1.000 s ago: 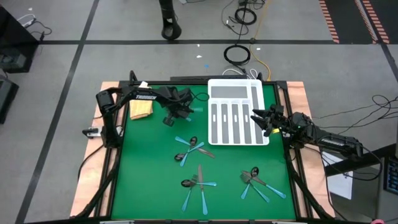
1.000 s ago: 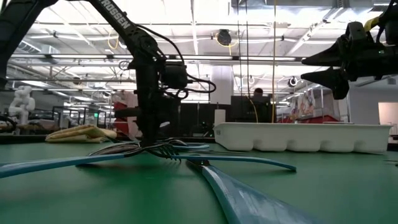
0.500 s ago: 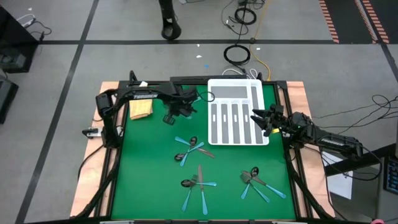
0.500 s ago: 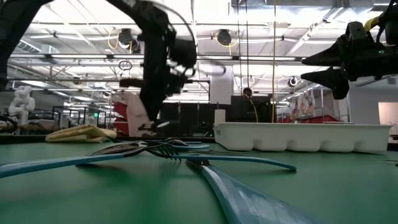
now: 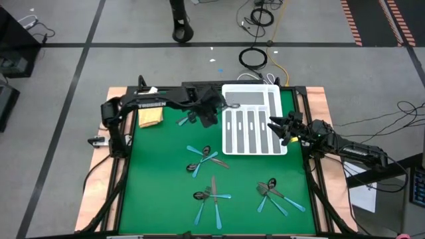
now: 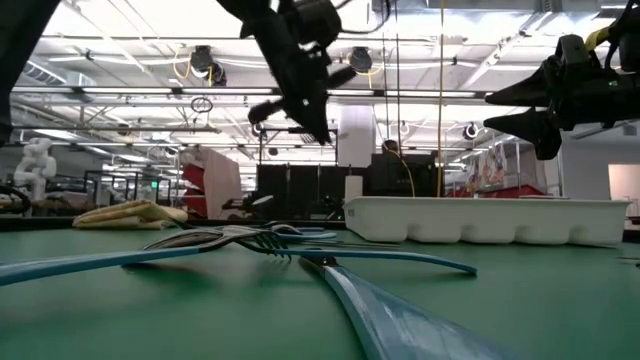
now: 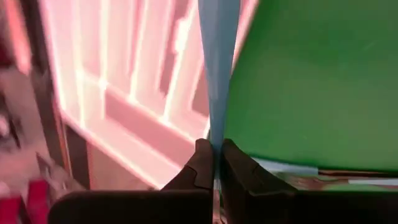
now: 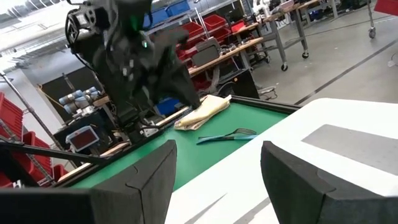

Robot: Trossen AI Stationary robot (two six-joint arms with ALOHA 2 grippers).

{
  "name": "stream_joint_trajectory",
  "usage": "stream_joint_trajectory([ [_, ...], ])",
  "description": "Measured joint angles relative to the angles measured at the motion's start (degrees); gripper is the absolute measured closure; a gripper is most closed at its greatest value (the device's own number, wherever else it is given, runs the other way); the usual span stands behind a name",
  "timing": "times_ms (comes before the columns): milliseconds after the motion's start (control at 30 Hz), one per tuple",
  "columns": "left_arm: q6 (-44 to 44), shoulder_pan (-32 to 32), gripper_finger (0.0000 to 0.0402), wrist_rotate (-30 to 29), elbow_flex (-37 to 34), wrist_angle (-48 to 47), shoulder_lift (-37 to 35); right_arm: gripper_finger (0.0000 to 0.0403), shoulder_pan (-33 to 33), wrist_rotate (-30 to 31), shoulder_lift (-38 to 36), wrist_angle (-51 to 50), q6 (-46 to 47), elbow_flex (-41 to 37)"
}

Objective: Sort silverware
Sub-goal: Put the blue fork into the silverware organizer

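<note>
My left gripper (image 5: pixel 207 117) hangs above the mat beside the white tray's (image 5: pixel 255 88) left edge, high up in the low view (image 6: pixel 318 125). It is shut on a piece of silverware with a light-blue handle (image 7: pixel 217 74); the piece's head is hidden. A blue-handled fork (image 5: pixel 185 121) lies flat on the mat close by, also seen in the right wrist view (image 8: pixel 227 135). More silverware lies in three clusters (image 5: pixel 204 159), (image 5: pixel 211 194), (image 5: pixel 273 194). My right gripper (image 5: pixel 271 126) waits open at the tray's right edge, level above it (image 6: pixel 520 105). My left gripper pinches the light-blue handle (image 7: pixel 216 140) between its two fingertips (image 7: pixel 200 163). The handle runs straight out ahead of the fingers, along them. The fingers slant down from the table's left side. The piece is lifted clear of the mat; the fingers hide its other end.
A yellow cloth (image 5: pixel 150 117) lies at the mat's far left corner. The tray has several long slots (image 5: pixel 250 127) and a cross compartment at its far end. Bare green mat (image 5: pixel 159 192) stretches along the near left.
My left gripper has risen well clear of the mat and gone toward the table's right edge, up to the tray's left side. Its wrist has rolled on the way. It has stayed shut on the blue-handled piece, which went up with it.
</note>
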Motion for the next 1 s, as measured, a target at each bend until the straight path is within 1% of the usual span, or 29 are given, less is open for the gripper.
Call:
stream_joint_trajectory([
  [133, 7.6, -1.1, 0.0393, -0.1, -0.1, 1.1, 3.6, 0.0183, 0.0, 0.1, 0.1, 0.0, 1.1, 0.0],
  [200, 11.1, -1.7, 0.0393, -1.2, -0.1, 1.9, 5.4, 0.0183, 0.0, 0.1, 0.2, 0.0, 1.2, 0.0],
  [300, 13.7, -2.7, 0.0393, -2.5, -0.1, 3.4, 7.7, 0.0183, 0.0, 0.1, 0.3, 0.0, 1.2, 0.0],
  [467, 13.7, -3.8, 0.0393, -3.2, -0.1, 9.1, 8.6, 0.0183, 0.0, 0.2, 0.3, 0.0, 1.2, 0.0],
  [533, 13.3, -4.1, 0.0393, -3.2, 0.9, 8.2, 8.7, 0.0184, 0.0, 0.2, 0.3, 0.0, 1.1, 0.0],
  [600, 12.1, -4.2, 0.0393, -3.0, 3.1, 4.6, 8.7, 0.0184, 0.0, 0.2, 0.3, 0.0, 0.9, 0.0],
  [667, 12.3, -4.1, 0.0393, -0.4, 4.9, 2.5, 8.6, 0.0183, 0.0, 0.2, 0.4, 0.0, 0.2, 0.0],
  [767, 12.2, -4.1, 0.0393, 2.8, 6.8, 3.6, 9.5, 0.0184, 0.0, 0.3, 0.4, 0.0, -0.4, 0.0],
  [1000, 10.3, -4.7, 0.0393, 2.3, 12.6, 2.3, 15.8, 0.0184, 0.0, 0.3, 0.7, 0.0, -0.5, 0.0],
])
